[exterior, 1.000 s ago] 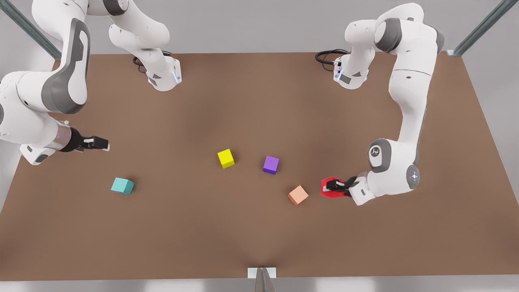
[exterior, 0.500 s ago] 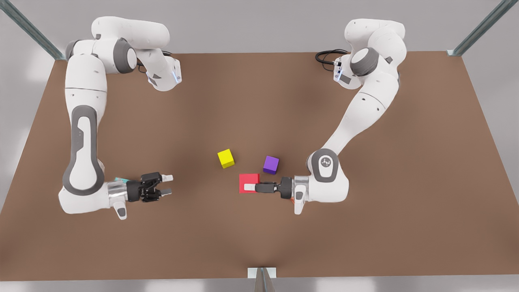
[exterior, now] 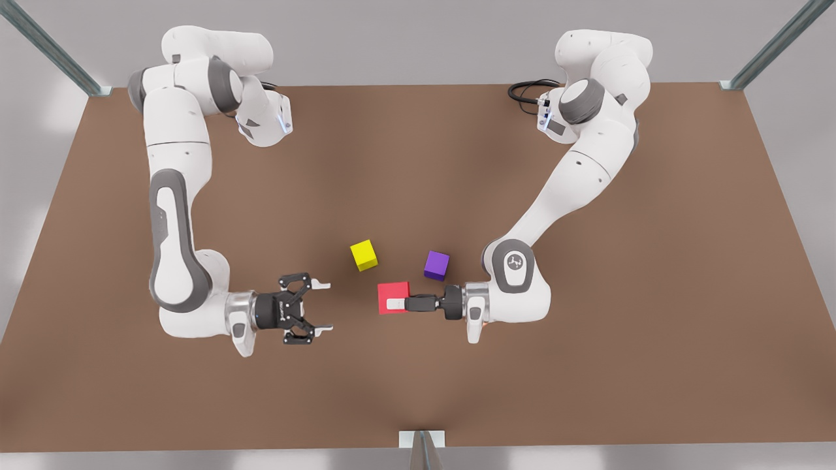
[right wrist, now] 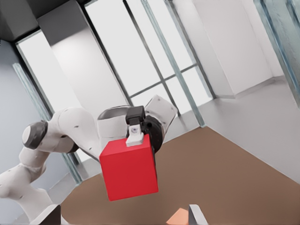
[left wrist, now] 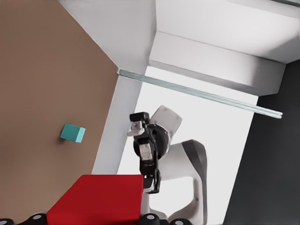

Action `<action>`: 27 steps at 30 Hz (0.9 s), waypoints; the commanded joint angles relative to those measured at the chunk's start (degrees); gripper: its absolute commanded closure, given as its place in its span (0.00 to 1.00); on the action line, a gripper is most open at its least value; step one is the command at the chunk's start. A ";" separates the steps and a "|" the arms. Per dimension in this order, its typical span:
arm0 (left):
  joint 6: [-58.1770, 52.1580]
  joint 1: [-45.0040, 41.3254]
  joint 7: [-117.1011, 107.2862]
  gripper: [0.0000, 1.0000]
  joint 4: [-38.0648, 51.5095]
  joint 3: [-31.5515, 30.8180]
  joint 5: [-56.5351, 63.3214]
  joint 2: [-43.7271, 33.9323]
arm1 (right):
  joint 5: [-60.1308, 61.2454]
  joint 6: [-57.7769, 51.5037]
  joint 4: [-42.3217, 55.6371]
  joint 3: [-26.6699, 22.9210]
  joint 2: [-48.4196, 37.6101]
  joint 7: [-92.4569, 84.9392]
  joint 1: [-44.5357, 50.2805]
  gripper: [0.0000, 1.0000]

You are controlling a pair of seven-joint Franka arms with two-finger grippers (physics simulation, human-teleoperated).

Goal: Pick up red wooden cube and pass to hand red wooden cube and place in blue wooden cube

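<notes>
Left gripper point(exterior: 395, 303), fingers clenched on small bright red wooden cube point(exterior: 390, 291), holds it above brown table point(exterior: 418, 163). Right gripper point(exterior: 324, 307), fingers spread, faces the red cube, near it but apart.

Risk: if the spread fingers close off-centre, the red cube could twist or drop at release.

Count: one red; one teal wooden cube point(left wrist: 72, 133), well apart from the red cube; one yellow cube point(exterior: 364, 254); one purple cube point(exterior: 436, 265); one salmon cube point(right wrist: 178, 218).

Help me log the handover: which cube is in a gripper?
The red wooden cube, clamped in the left gripper; the yellow cube and purple cube sit free.
</notes>
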 commanded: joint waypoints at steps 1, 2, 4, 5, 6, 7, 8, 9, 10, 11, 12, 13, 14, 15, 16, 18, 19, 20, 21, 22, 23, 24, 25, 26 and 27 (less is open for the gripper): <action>0.00 -0.08 10.77 0.34 0.01 -0.04 -0.43 -0.12 | 2.36 3.63 -0.44 0.05 -0.02 -37.13 0.82 0.00; 0.00 -0.08 10.51 0.33 -0.07 -0.04 -0.52 -0.12 | 3.24 4.25 -1.14 0.05 -0.02 -37.13 1.52 0.00; 0.00 -0.08 10.16 0.31 -0.25 -0.13 -0.61 -0.12 | 3.77 4.77 -2.90 0.05 -0.46 -37.04 2.66 0.00; 0.00 -0.08 10.16 0.32 -0.51 -0.13 -0.61 -0.12 | 3.68 4.77 -3.25 0.05 -0.64 -37.04 2.93 0.00; 0.00 -0.08 10.16 0.35 -0.60 -0.13 -0.61 -0.12 | 3.59 4.86 -3.08 0.05 -0.72 -36.69 3.37 0.00; -0.18 -0.08 10.16 0.39 -0.60 -0.13 -0.61 -0.12 | 3.59 4.95 -3.08 0.05 -0.64 -36.69 3.63 0.00; -0.70 -0.08 10.16 0.40 -0.60 -0.13 -0.61 -0.12 | 3.50 5.04 -3.17 0.05 -0.72 -36.69 3.98 0.00; -0.70 -0.08 10.07 0.39 -0.60 -0.13 -0.61 -0.12 | 3.50 5.04 -3.17 0.05 -0.72 -36.69 4.51 0.00; -0.70 -0.08 10.07 0.39 -0.60 -0.13 -0.61 -0.12 | 3.59 5.04 -3.17 0.05 -0.64 -36.69 5.04 0.00; -0.70 0.01 10.07 0.39 -0.60 -0.13 -0.69 -0.12 | 3.59 5.04 -3.25 0.05 -0.64 -36.69 5.65 0.00; -0.70 -0.08 10.07 0.39 -0.60 -0.22 -0.78 -0.12 | 3.68 5.21 -3.25 0.05 -0.64 -36.60 5.91 0.00; -0.70 -0.08 10.07 0.39 -0.60 -0.22 -0.78 -0.12 | 3.59 5.30 -3.25 0.05 -0.64 -36.69 6.09 0.00; -0.70 -0.08 10.07 0.39 -0.87 -0.22 -0.78 -0.12 | 3.59 5.30 -3.69 0.05 -0.64 -36.69 6.44 0.00; -0.70 -0.08 10.16 0.39 -0.87 -0.22 -0.87 -0.12 | 3.59 5.30 -3.69 0.05 -0.64 -36.69 6.53 0.00; -0.70 -0.08 10.16 0.39 -0.87 -0.22 -0.78 -0.12 | 3.59 5.30 -3.78 0.05 -0.64 -36.69 6.53 0.00; -0.70 -0.08 10.16 0.39 -0.87 -0.22 -0.87 -0.12 | 3.59 5.30 -4.05 0.05 -0.64 -36.69 6.53 0.00; -0.70 -0.08 10.16 0.39 -0.87 -0.22 -0.87 -0.12 | 3.59 5.30 -4.13 0.05 -0.64 -36.60 6.53 0.00; -0.70 -0.08 10.16 0.39 -0.87 -0.22 -0.87 -0.12 | 3.59 5.30 -4.22 0.05 -0.64 -36.60 6.71 0.00; -0.70 -0.08 10.16 0.39 -0.87 -0.22 -0.87 -0.12 | 3.59 5.30 -4.48 0.13 -0.64 -36.33 6.79 0.00; -0.70 -0.08 10.16 0.39 -0.87 -0.22 -0.87 -0.04 | 3.68 5.30 -4.48 0.13 -0.72 -36.33 6.88 0.00; -0.70 -0.08 10.16 0.39 -0.87 -0.22 -0.87 -0.03 | 3.68 5.30 -4.48 0.13 -0.72 -36.33 6.88 0.00; -0.70 -0.16 10.16 0.39 -0.87 -0.22 -0.87 -0.03 | 3.68 5.30 -4.57 0.13 -0.64 -36.33 7.14 0.00; -0.70 -0.43 10.16 0.39 -0.87 -0.22 -1.04 0.05 | 3.77 5.30 -4.75 0.13 -0.72 -36.33 7.15 0.00; -0.62 -0.52 10.16 0.39 -0.87 -0.22 -1.05 0.05 | 3.77 5.30 -4.75 0.13 -0.64 -36.25 7.15 0.00; -0.62 -0.60 10.24 0.39 -0.87 -0.22 -1.05 0.23 | 3.94 5.39 -4.84 0.13 -0.64 -36.25 7.58 0.00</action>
